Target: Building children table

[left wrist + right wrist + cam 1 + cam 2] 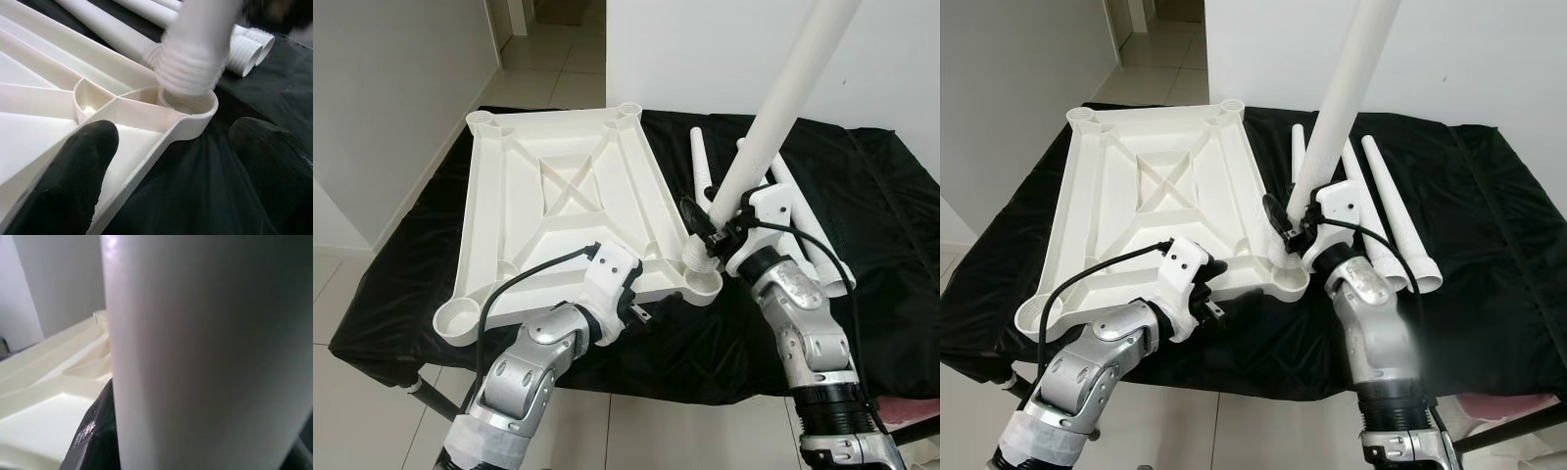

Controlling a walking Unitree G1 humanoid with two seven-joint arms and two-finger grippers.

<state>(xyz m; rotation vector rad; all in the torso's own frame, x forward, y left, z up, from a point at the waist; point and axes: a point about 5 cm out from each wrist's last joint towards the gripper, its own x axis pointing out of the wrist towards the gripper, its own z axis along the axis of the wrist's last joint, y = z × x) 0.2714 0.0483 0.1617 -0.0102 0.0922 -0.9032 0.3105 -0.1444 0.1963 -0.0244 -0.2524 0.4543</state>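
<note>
The white tabletop (558, 196) lies upside down on the black-covered table (881, 196). My right gripper (710, 230) is shut on a long white leg (783, 108), holding it upright and slightly tilted. The leg's threaded end (188, 73) sits at the mouth of the near right corner socket (195, 105). My left gripper (641, 311) is open at the tabletop's near edge. One of its fingers (83, 161) is over the tabletop's ribs and the other is over the cloth. In the right wrist view the leg (205, 352) is close up beside a black finger (95, 435).
Three more white legs (1386, 211) lie side by side on the cloth, right of the tabletop. The table's front edge (685, 392) is close to my body. A white wall (382, 108) stands to the left and tiled floor (543, 59) leads away behind.
</note>
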